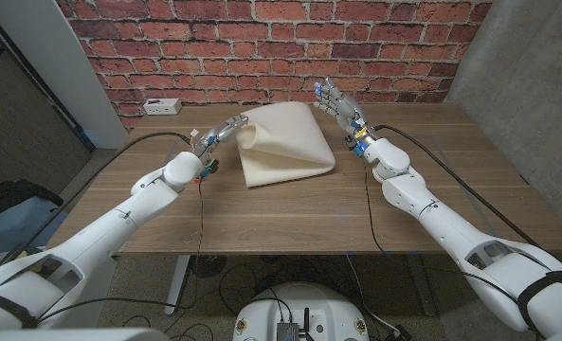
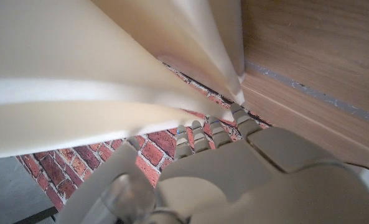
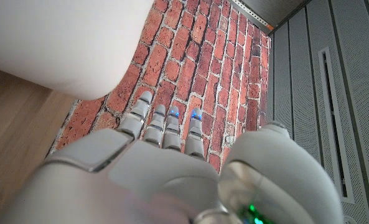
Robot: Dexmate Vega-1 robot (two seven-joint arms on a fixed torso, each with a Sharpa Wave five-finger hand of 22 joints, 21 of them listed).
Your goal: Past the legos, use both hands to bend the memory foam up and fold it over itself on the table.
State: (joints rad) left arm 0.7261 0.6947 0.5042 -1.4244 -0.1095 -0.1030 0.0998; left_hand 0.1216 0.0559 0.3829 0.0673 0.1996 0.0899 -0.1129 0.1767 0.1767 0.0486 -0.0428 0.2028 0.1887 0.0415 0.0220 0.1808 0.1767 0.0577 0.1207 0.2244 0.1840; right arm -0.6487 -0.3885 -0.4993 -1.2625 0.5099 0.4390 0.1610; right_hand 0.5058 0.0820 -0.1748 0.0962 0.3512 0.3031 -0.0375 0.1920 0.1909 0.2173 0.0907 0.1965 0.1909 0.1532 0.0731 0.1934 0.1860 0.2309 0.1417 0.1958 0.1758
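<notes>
On the wooden desk, the left robot hand reaches under the foam's lifted left edge, fingers touching it; whether it grips cannot be told. The cream foam lies folded over itself mid-desk. At its far right corner the right robot hand stands open, fingers spread, holding nothing. Against the brick wall sits a white socket box.

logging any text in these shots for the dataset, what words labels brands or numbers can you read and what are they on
No text can be read in any of the three views.
White box on the table by the brick wall: any marking is too small to read.
Memory foam: plain, no label showing.
Left hand and right hand: no readable markings; the right one shows only small blue and green lights.
</notes>
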